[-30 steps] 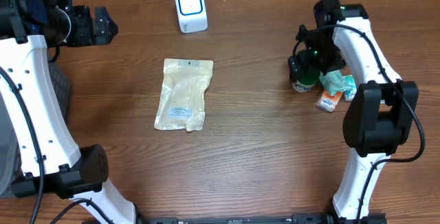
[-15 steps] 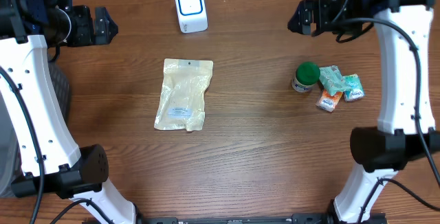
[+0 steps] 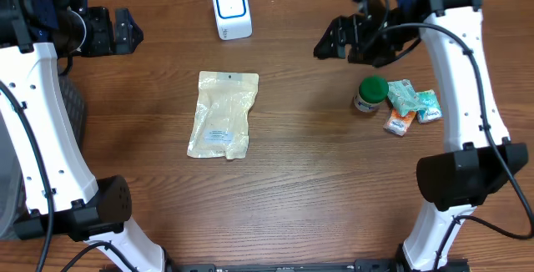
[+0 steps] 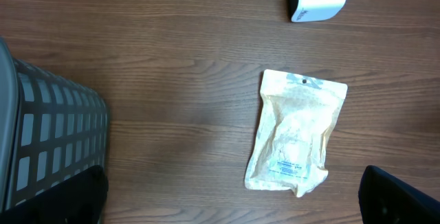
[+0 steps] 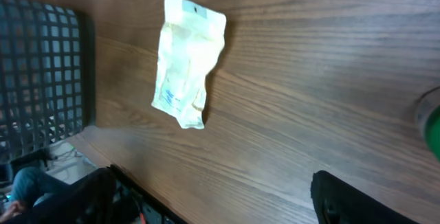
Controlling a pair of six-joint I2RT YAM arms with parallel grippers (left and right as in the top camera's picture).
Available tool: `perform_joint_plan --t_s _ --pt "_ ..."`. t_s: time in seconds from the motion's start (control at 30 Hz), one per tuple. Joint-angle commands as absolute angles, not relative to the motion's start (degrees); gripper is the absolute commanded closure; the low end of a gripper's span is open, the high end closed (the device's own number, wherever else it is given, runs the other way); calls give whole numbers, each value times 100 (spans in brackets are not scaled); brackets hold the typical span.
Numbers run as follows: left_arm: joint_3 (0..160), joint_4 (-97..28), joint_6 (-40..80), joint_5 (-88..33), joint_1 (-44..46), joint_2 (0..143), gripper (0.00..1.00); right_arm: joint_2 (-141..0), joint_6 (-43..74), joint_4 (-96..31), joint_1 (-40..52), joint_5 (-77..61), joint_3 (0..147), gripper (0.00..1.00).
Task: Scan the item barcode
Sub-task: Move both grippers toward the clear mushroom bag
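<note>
Overhead: right claw [image 3: 335, 42] hovers above table [image 3: 317, 180].

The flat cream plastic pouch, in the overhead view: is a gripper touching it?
No, the cream pouch lies alone on the brown wooden table, apart from the left gripper and right gripper.
</note>
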State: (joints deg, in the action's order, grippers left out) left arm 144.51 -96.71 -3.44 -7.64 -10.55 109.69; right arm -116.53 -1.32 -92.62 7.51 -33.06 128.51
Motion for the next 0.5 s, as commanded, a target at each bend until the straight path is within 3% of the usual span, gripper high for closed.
perform_joint_plan --t_s 0.0,0.47 --pt "14449 -9679 -429 -727 -1048 11004 0 -11686 -126 -9109 740 -3352 12484 12" --pt "14449 -9238 -429 -733 -1048 11004 0 -11690 -82 -8593 773 -3350 11539 15"
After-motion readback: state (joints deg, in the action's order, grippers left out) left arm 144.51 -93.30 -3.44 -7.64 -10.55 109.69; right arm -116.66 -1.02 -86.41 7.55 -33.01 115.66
